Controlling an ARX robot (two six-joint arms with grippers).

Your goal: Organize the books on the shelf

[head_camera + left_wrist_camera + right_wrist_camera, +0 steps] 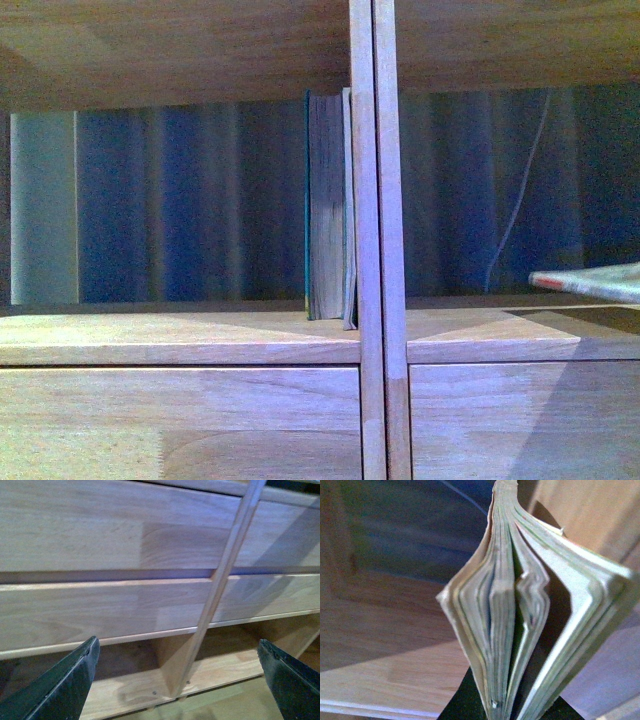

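Black fingers (65,685) of the left tool (177,680), spread wide at either side of the left wrist view, gripping nothing. Just beyond, close up: two rows of light-wood drawer fronts (100,540), crossed by the central double upright (225,575) of the shelf (220,672).

Dark shapes of the right tool (507,707) on both sides of the thin white paperback (500,610), closed on the edge nearest the camera, pages fanned apart in several loose bunches. Same paperback in the front view: only one end visible, coming in from the right edge, lying almost flat, red mark at the near corner. Held clear above the board of the right compartment, shadow underneath, well apart from the upright.

Further out, in the left compartment: teal book (322,205) standing upright on the board, yellowed page edges toward the camera. Thin pale book (348,210) squeezed between that one and the upright, touching both, also upright.

Through the open back: blue curtain-like folds (180,200), a pale panel (42,205) at far left, a thin pale cable (520,200) hanging behind the right compartment. Below the boards, more plain drawer fronts.
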